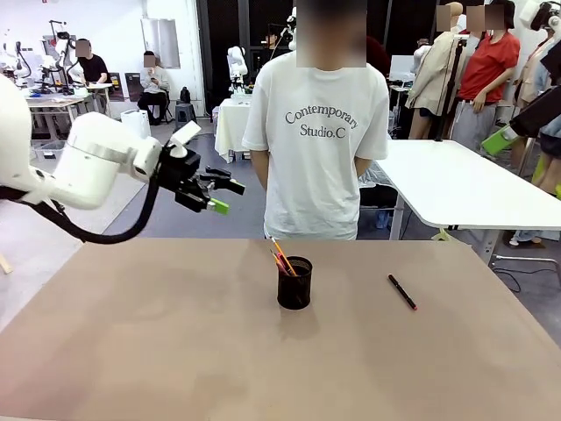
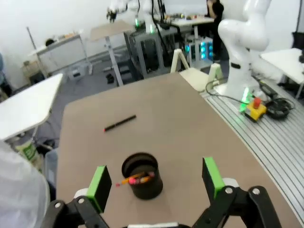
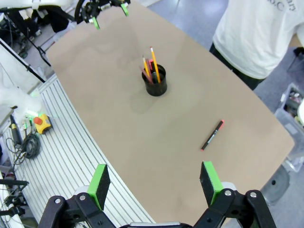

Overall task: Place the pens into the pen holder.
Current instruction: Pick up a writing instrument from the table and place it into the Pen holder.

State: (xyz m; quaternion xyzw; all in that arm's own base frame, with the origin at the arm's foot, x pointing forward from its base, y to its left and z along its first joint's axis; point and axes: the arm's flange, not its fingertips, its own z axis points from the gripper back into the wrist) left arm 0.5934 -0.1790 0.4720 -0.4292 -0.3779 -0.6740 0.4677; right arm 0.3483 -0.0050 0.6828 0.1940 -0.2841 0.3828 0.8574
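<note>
– Two grippers, so start with the nearest. How do they stand?
– Both are released. The right gripper (image 3: 156,183) hangs high by the right end of the table (image 1: 131,333). Its green pads (image 3: 99,184) are spread wide with nothing between them. The left gripper (image 1: 230,197) is just as wide and just as empty. It hovers well above the table's far left corner and points in toward the middle.
– And the pen holder?
– The black mesh pen holder (image 1: 294,285) stands upright near the middle of the table. In the left wrist view it sits between that gripper's two pads, but farther off, and touches neither.
– Anything in it?
– A yellow-orange pencil (image 1: 279,253) and a pinkish pen (image 3: 150,65) lean inside, with their upper ends poking above the rim. From the right wrist there may be a second orange stick beside them, though I cannot tell for sure.
– The third pen?
– The black pen (image 1: 402,292) lies flat on the bare tabletop, to the robot's right of the holder and well apart from it. It is angled a little, and neither gripper touches it.
– Beyond that?
– A person in a white printed T-shirt (image 1: 316,132) stands at the far edge, right behind the holder, with both arms drawn behind the back. Farther back there are white tables and more people.
</note>
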